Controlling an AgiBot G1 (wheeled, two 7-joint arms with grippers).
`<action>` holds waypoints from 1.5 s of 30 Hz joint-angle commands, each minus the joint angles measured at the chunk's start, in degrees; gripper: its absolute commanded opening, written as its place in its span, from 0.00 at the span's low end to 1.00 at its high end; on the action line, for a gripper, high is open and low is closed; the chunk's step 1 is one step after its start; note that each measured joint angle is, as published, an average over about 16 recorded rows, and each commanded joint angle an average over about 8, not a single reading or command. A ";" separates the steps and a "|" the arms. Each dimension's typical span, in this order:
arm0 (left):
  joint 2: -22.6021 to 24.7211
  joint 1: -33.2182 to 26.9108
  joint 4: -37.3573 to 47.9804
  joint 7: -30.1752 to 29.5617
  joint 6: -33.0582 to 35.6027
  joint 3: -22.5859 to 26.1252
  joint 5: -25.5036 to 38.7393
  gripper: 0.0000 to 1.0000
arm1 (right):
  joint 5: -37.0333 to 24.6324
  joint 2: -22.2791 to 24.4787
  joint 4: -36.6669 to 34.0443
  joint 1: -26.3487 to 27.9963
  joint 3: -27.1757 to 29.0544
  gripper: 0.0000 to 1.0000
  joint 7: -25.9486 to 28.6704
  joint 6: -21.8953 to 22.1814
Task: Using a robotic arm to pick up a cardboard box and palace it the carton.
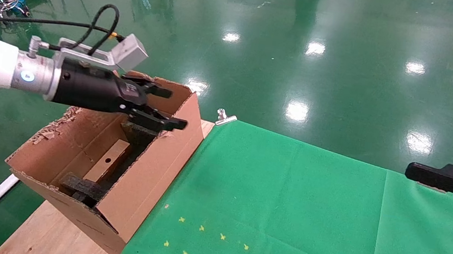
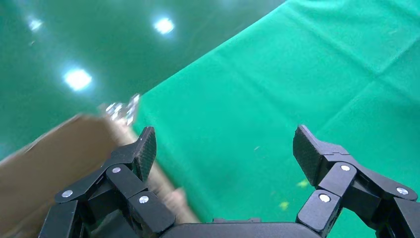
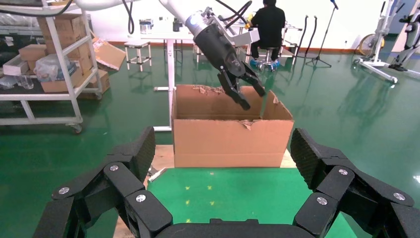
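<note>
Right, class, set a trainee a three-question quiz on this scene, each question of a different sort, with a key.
1. True or false: the left end effector is holding the box.
2. Where does the box lie? A) on the green cloth B) inside the carton C) on the floor
3. Fill in: the right end effector, at the cloth's right edge, is ____.

Key: 1 false, it is open and empty; 2 B; 3 open.

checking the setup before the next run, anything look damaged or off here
The carton has torn, ragged flap edges, at its far rim and near the left gripper. The slim cardboard box lies inside among black foam pieces.
</note>
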 commanded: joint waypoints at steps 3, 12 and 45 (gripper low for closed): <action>0.02 3.43 -3.22 0.86 1.00 -3.50 -2.25 1.00 | 0.00 0.00 0.00 0.00 0.00 1.00 0.00 0.00; 0.08 11.16 -10.47 2.81 3.26 -11.38 -7.30 1.00 | 0.01 0.00 0.00 0.00 -0.01 1.00 0.00 0.00; 0.22 37.54 -35.20 9.35 10.98 -38.25 -24.51 1.00 | 0.02 0.01 -0.01 -0.01 -0.02 1.00 -0.01 0.02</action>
